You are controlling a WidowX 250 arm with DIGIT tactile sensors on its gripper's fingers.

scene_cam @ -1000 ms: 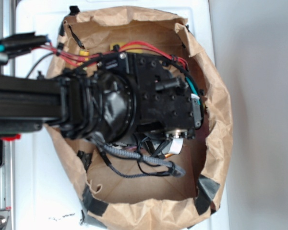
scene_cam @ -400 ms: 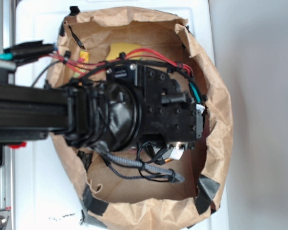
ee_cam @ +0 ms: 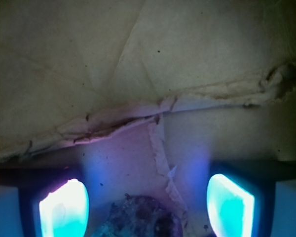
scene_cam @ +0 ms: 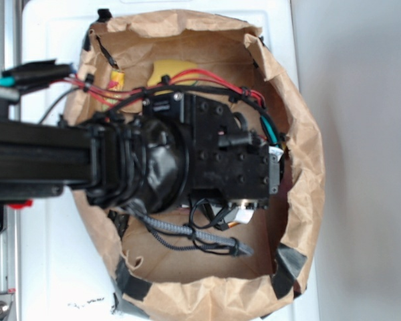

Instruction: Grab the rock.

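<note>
Exterior view: looks straight down from above on the brown paper bag [scene_cam: 301,167], the black arm [scene_cam: 187,157] filling the middle.
Wrist view: sits low inside the bag, very close, facing its creased paper wall [ee_cam: 138,64] between two glowing blue fingers [ee_cam: 64,207].
Shared: the bag's paper interior, seen by both.

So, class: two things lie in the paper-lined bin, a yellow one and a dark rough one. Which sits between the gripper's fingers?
The rock, the dark rough lump between the glowing fingers of the open gripper. The yellow thing lies apart, by the bin's far wall.
</note>
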